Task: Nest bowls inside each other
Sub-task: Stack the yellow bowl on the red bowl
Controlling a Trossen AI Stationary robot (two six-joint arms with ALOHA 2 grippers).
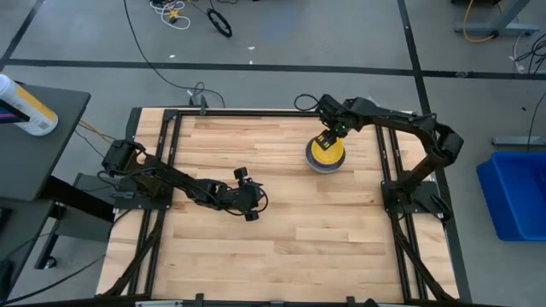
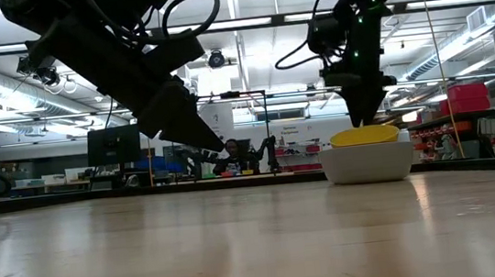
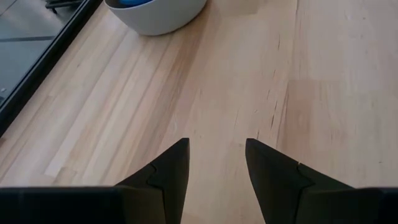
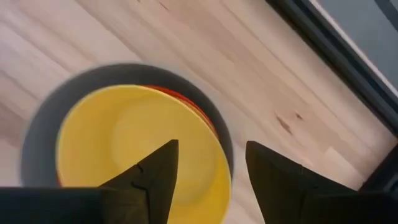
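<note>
- Right now the bowls sit as one stack in the upper right of the high view on the worktop (image 1: 281, 247): the yellow bowl (image 1: 328, 148) on top, a red bowl (image 4: 189, 102) showing as a thin rim under it, all inside the grey bowl (image 2: 367, 163)
- Directly above the stack hovers the right claw (image 1: 328, 136), fingers (image 4: 155, 180) partly spread and holding nothing
- Left claw (image 1: 248, 196) hangs over bare wood at centre left of the high view, well apart from the stack, fingers partly spread and empty
- A blue bowl's rim shows inside the grey one in the left wrist view
</note>
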